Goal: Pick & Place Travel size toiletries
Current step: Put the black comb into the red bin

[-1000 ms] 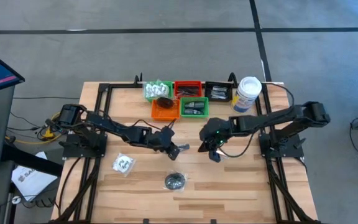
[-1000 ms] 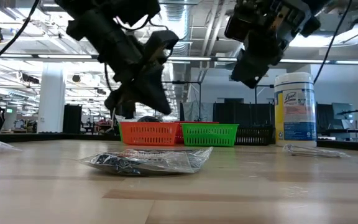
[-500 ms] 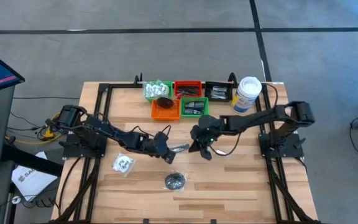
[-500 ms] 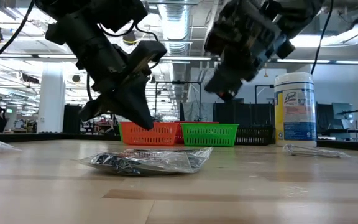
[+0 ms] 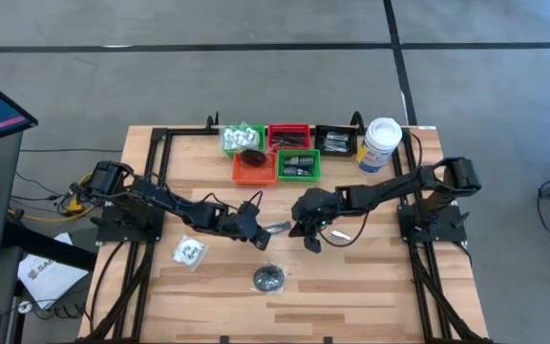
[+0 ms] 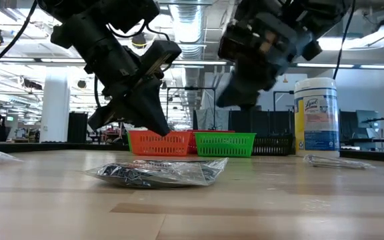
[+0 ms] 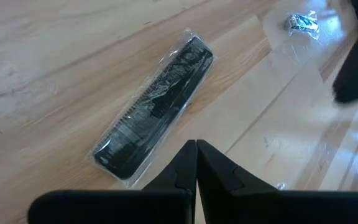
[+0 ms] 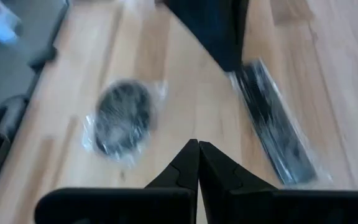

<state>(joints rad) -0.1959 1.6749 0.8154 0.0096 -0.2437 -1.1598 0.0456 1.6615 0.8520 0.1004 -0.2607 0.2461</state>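
Observation:
A black comb in a clear packet [image 7: 157, 109] lies flat on the wooden table [image 5: 370, 287] between my two grippers; it also shows in the right wrist view [image 8: 275, 134]. My left gripper [image 5: 259, 241] is shut just left of it, its tips [image 7: 196, 144] beside the packet's edge and off the table. My right gripper [image 5: 311, 245] hovers shut just right of the comb. Nearer the front lie a black round piece in plastic [image 5: 268, 278] and a clear packet with white contents [image 5: 189, 251]. Another clear packet [image 7: 303, 23] lies to the right.
Green [image 5: 242, 139], red [image 5: 287, 137], black [image 5: 335, 141], orange [image 5: 254, 168] and a second green tray [image 5: 298, 164] stand in a cluster at the far edge. The tall white canister [image 5: 380, 143] stands right of them. Black frame rails run along both table sides.
My right gripper has come down and gone toward the table's left, closing in on the comb. My left gripper has sunk a little, drawn back toward the left and near edge, and rolled about its own axis. Both have stayed shut.

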